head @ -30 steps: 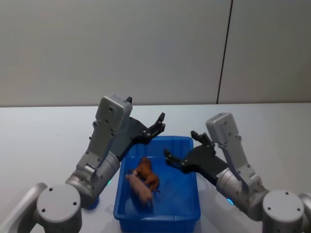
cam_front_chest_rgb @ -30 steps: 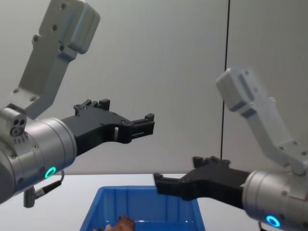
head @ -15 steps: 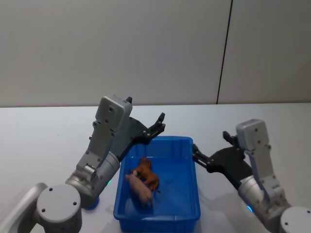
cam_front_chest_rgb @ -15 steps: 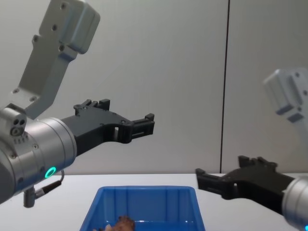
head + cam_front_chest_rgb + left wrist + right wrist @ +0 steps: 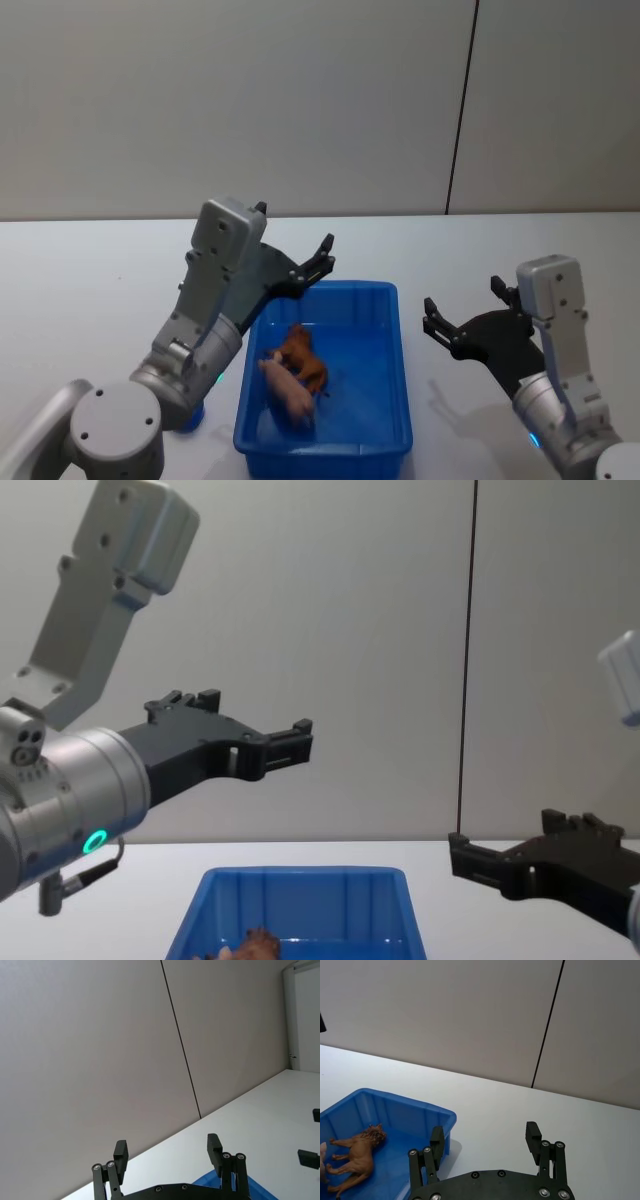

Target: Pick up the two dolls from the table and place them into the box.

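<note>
While the left gripper [image 5: 318, 262] hangs spread and empty above the far left corner of the box [image 5: 404, 382], a careless dip from there could clip the rim and shove the bin along the table [image 5: 100, 290]. Inside, the pink doll [image 5: 287, 392] lies toward the near left of the floor with the brown doll [image 5: 303, 362] right against it (touching, as far as I can tell), so the placing looks done. The right gripper [image 5: 462, 310] hovers over bare table beside the box, fingers apart and holding nothing, and a leftward sweep could knock the wall.
</note>
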